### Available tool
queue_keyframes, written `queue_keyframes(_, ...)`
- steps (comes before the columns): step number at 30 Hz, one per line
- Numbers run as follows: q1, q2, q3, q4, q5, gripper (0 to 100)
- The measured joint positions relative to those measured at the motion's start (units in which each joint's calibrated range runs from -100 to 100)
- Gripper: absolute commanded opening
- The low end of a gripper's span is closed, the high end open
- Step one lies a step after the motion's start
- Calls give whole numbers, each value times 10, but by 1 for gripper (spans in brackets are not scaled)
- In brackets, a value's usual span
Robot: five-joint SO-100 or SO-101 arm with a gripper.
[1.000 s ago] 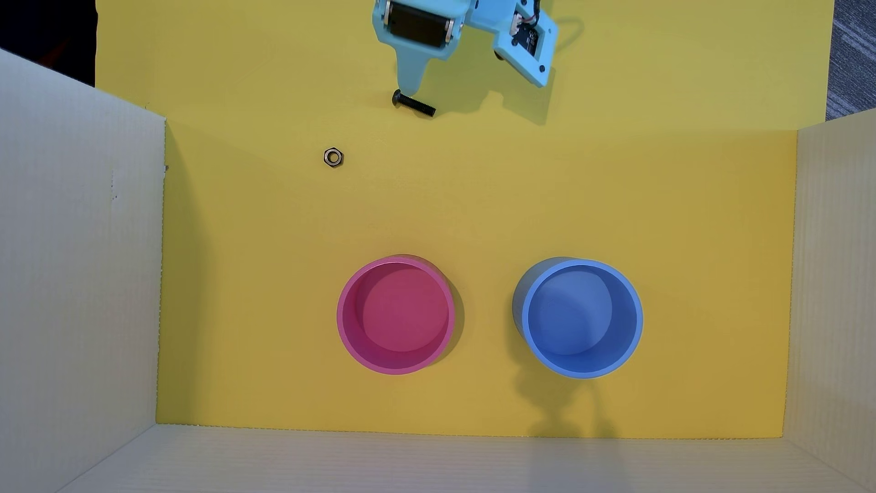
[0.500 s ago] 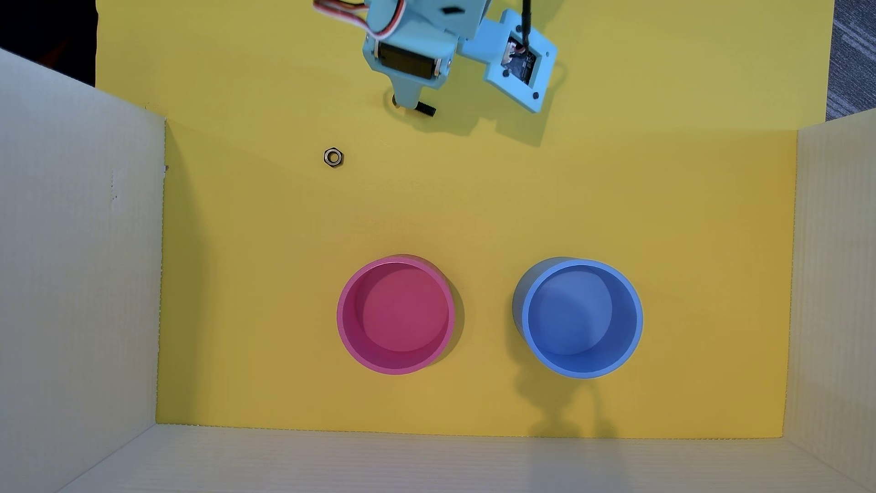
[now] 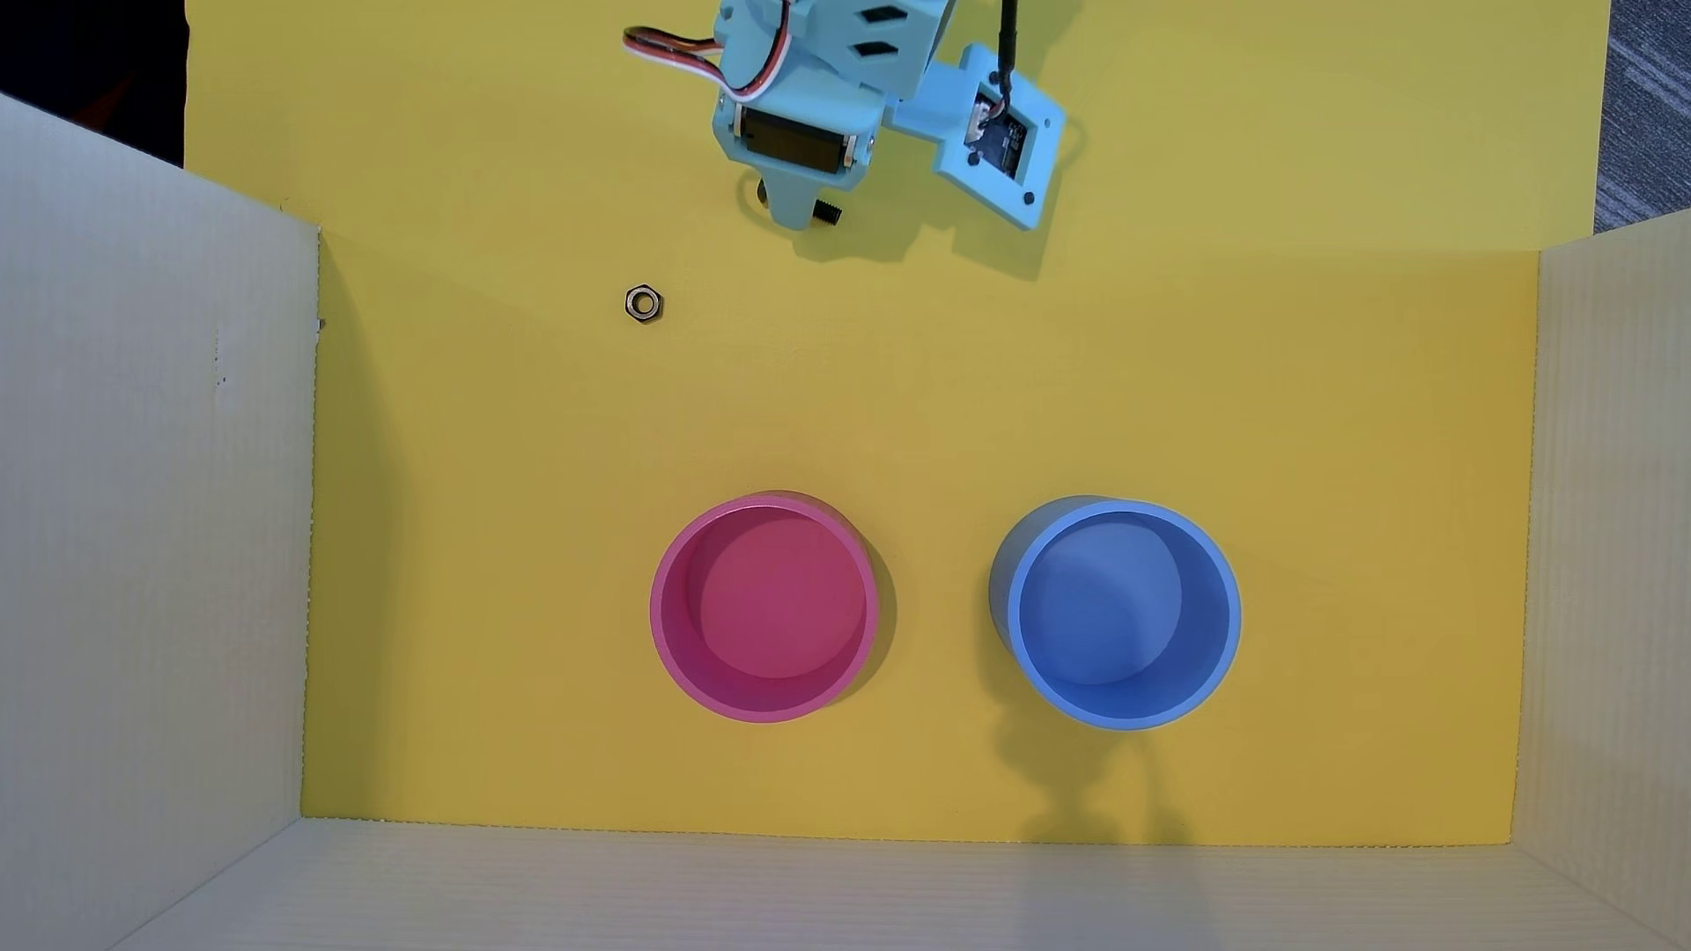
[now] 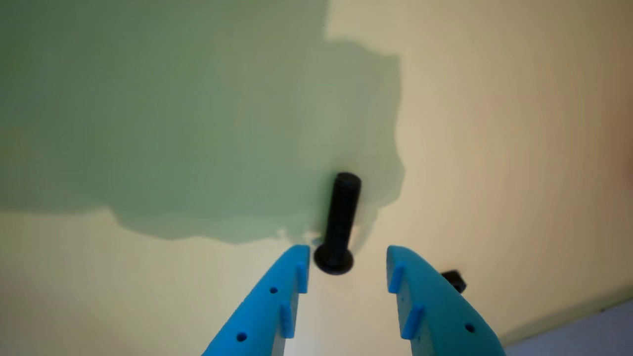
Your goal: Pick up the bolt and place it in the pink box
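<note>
**Open gripper straddles the bolt's head on the yellow floor**

In the wrist view the light-blue gripper stands with its two fingers parted, and the black bolt lies flat on the yellow floor, its rounded head just at the gap between the fingertips and its threaded shank pointing away from the camera. The fingers hold nothing; whether either touches the head cannot be told. A small dark object peeks out behind the right finger; what it is cannot be told.

In the overhead view the gripper covers most of the bolt, with the shank end showing to its right and part of the head to its left. A grey hex nut lies flat down-left of the bolt, apart from it. Pale corrugated walls close the floor in on the left, right and bottom edges.

The pink box sits upright and empty, well apart from the bolt toward the bottom of the view. A blue round container, also empty, stands to its right, not touching it.
</note>
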Motion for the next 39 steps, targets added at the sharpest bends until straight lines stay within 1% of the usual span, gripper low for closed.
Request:
queue_keyframes(9,0,2,12,-38,0,12)
queue_keyframes(39,5,3,12,-39,-3,12)
